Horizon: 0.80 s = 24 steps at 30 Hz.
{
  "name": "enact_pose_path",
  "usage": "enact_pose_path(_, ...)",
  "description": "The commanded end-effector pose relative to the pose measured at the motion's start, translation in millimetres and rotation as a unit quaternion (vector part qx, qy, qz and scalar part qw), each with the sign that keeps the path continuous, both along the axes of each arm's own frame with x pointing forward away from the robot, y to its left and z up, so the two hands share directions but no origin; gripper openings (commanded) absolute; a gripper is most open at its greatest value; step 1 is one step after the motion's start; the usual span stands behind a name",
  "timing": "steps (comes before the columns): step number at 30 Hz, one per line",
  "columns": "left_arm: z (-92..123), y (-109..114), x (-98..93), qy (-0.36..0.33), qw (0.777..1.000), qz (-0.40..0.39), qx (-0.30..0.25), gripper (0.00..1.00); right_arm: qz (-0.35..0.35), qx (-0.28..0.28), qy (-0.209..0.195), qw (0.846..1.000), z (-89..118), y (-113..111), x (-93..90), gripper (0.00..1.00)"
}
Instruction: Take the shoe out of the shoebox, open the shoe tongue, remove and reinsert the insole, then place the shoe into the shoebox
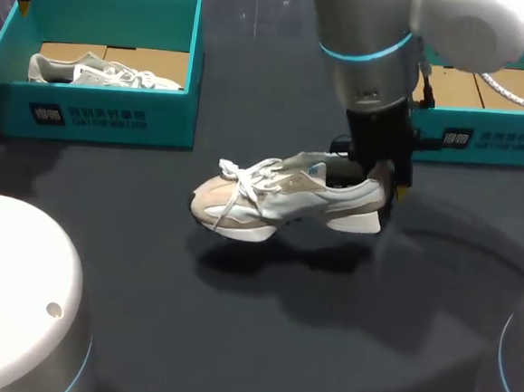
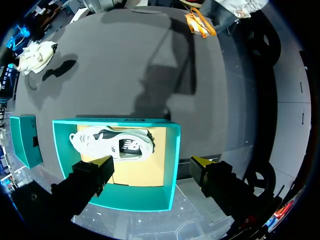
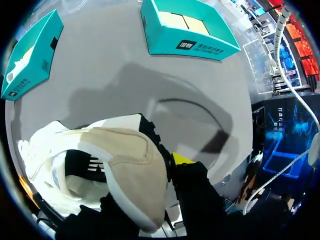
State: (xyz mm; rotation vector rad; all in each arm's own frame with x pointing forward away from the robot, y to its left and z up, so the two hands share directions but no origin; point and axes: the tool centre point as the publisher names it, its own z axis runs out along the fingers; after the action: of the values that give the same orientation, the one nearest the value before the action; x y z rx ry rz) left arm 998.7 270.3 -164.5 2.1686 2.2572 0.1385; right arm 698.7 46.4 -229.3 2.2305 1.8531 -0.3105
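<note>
Over the dark table point(image 1: 260, 341) we hold the shoe point(image 1: 280, 193) by its heel, toe toward our left. It hangs between the left shoebox point(image 1: 104, 120), which holds a second shoe point(image 1: 99, 72), and the right shoebox point(image 1: 484, 141), which shows only its cardboard floor. The shoe's shadow lies apart from the sole, so we judge it is clear of the surface. We take the lifting-out as done and the setting-down as the step in hand. We should lower the shoe level so the whole sole lands at once, in the open stretch between the boxes, with the tongue within reach of our other arm, and let go only once it rests. The right gripper point(image 1: 376, 182) is clamped on the heel collar, apparently one finger inside the opening and one outside. The left gripper point(image 2: 151, 164) hangs above the left shoebox, jaws spread wide with nothing between them. The head and left wrist views show the gap between sole and shadow. The right wrist view shows a yellow fingertip point(image 3: 182, 159) against the heel's outer side, while the left wrist view looks straight down onto the second shoe.
</note>
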Motion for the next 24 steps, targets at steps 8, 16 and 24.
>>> enact_pose_path(8, 0.6, 0.6, -0.1, 0.0, 1.0, -0.001, 0.001, 1.0, -0.002, 0.045, -0.005, 0.999, -48.6, -30.4, -33.4, 0.0)
enact_pose_path(16, 0.6, 0.6, -0.1, 0.0, 1.0, -0.001, 0.001, 1.0, -0.005, 0.047, -0.008, 0.999, -74.8, -34.0, -45.4, 0.0)
enact_pose_path(24, 0.6, 0.6, -0.1, 0.0, 1.0, -0.001, 0.001, 1.0, 0.003, 0.054, -0.007, 0.999, -96.1, -38.4, -41.9, 0.0)
